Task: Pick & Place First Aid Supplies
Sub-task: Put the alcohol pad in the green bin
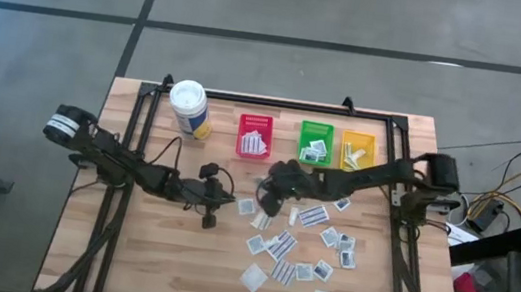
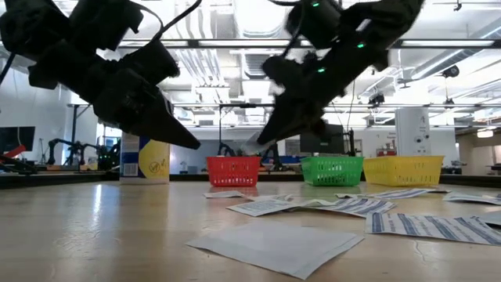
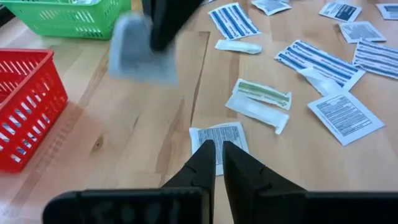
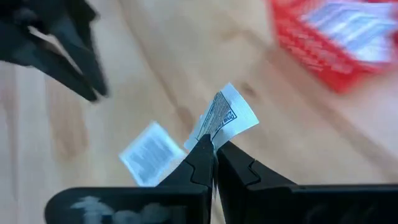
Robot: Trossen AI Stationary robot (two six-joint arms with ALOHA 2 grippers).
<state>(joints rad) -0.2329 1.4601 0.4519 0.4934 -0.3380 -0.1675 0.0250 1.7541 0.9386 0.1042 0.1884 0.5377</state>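
The first aid supplies are small flat white packets, several of them scattered on the wooden table (image 1: 298, 247). More lie in the red bin (image 1: 255, 135), the green bin (image 1: 316, 143) and the yellow bin (image 1: 358, 149). My right gripper (image 4: 213, 149) hangs above the table's middle, in front of the red bin, shut on one printed packet (image 4: 225, 115). My left gripper (image 3: 217, 152) hovers left of it, shut and holding nothing. A printed packet (image 3: 217, 134) lies flat on the table just beyond its fingertips. My right gripper pinches the packet by its lower edge (image 4: 210, 135) between its two fingers. They slant down from the table's right side. The packet sticks out past the fingertips, tilted and lifted clear of the table; from the left wrist it shows as a pale blur (image 3: 143, 53).
A white canister with a yellow label (image 1: 188, 106) stands at the far left, beside the red bin. Loose packets (image 3: 336, 115) cover the table's middle and right. The near left of the tabletop (image 1: 144, 262) is bare wood. The two grippers hang close together.
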